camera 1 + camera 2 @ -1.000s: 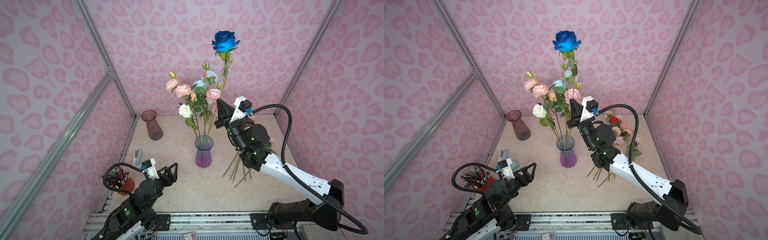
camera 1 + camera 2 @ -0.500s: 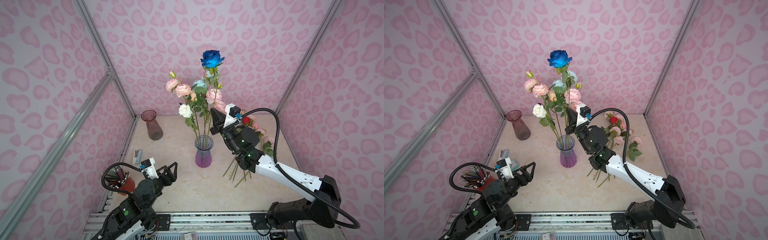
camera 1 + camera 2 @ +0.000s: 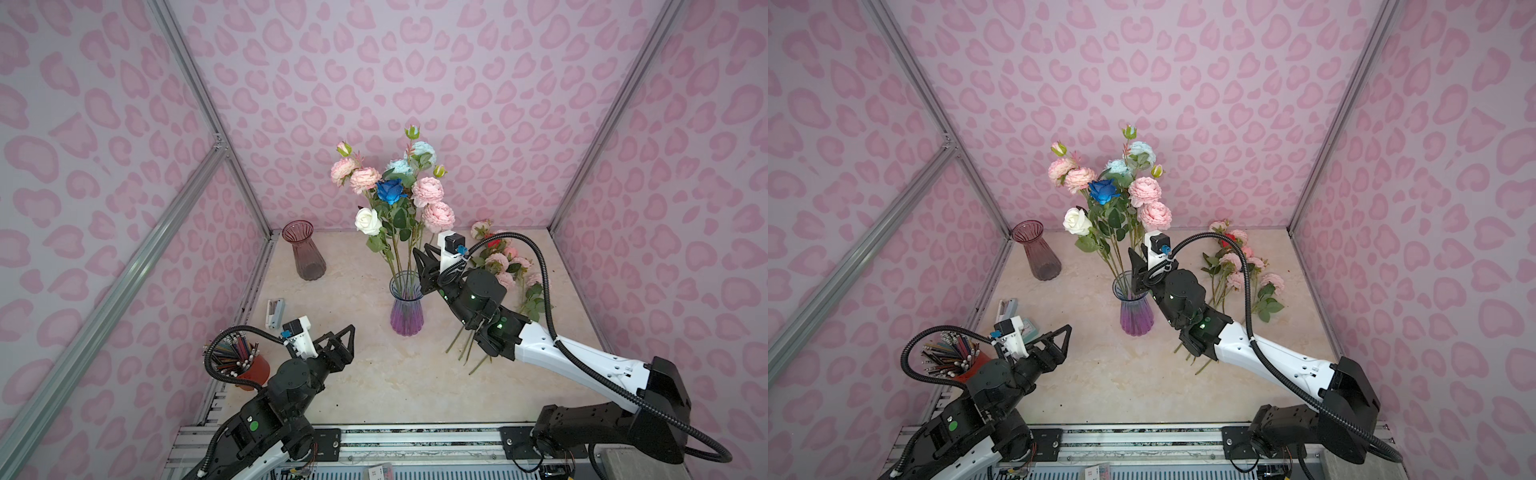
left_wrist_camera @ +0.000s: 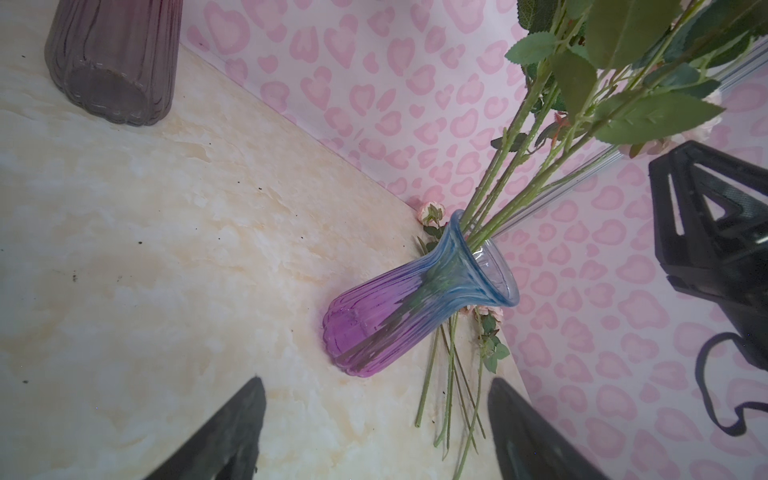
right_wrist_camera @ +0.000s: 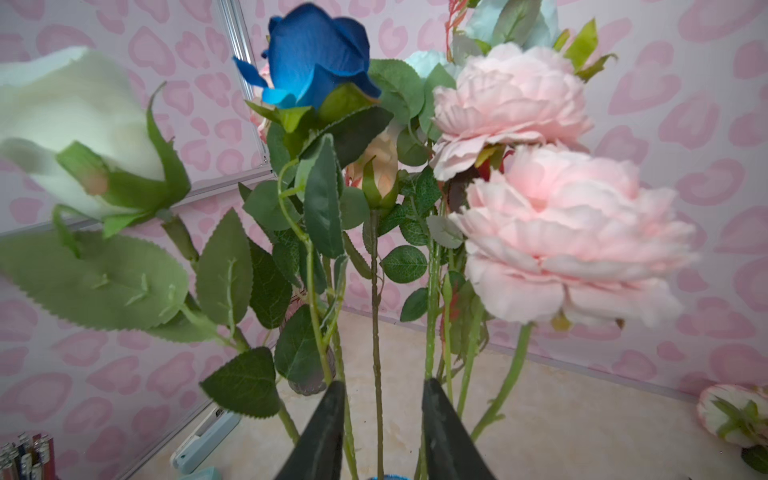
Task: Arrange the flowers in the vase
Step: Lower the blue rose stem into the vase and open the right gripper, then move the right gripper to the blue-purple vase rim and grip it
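Most flowers [image 3: 428,191] stand in the vase [image 3: 406,307], some lie on the surface [image 3: 374,374] beside it. The right end effector [image 5: 383,384] is slightly spread around stems [image 5: 376,291], pinching nothing; the left end effector [image 4: 376,382] is spread wide.

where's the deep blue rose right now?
In both top views the deep blue rose stands mid-bouquet in the purple vase, mid-scene, up-right of the white rose and left of a pink peony.

Flowers [image 3: 392,191] upright in purple vase [image 3: 406,311]
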